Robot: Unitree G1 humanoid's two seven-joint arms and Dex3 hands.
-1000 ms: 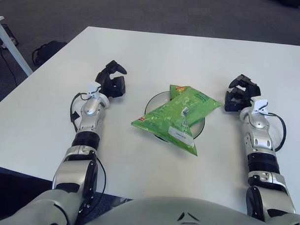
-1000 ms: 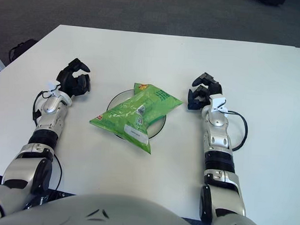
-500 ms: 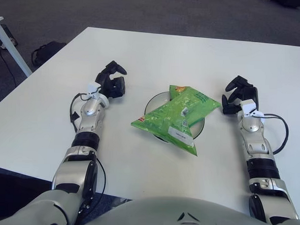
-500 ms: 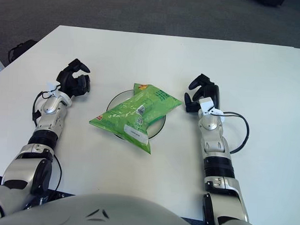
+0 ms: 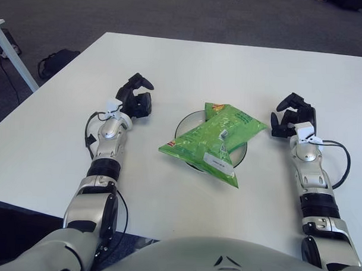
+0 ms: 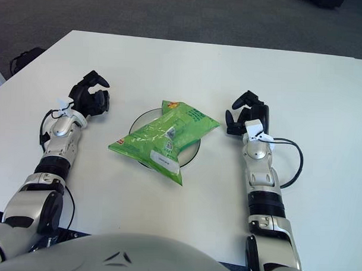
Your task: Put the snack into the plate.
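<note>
A green snack bag [image 5: 215, 141] lies across a clear, dark-rimmed plate [image 5: 189, 120] at the middle of the white table, overhanging its near rim. My left hand [image 5: 135, 98] rests on the table to the left of the plate, fingers loosely curled and empty. My right hand [image 5: 292, 114] rests to the right of the plate, a short gap from the bag's corner, fingers loosely curled and empty. Neither hand touches the bag.
The white table [image 5: 231, 66] extends far beyond the plate. A black cable [image 5: 341, 166] loops by my right forearm. Dark carpet lies beyond the table; a black bag [image 5: 56, 60] lies on the floor at left, beside a white table leg [image 5: 14, 55].
My right hand swung in toward the bag, then drew back a little to the right. The left hand, bag and plate have not moved.
</note>
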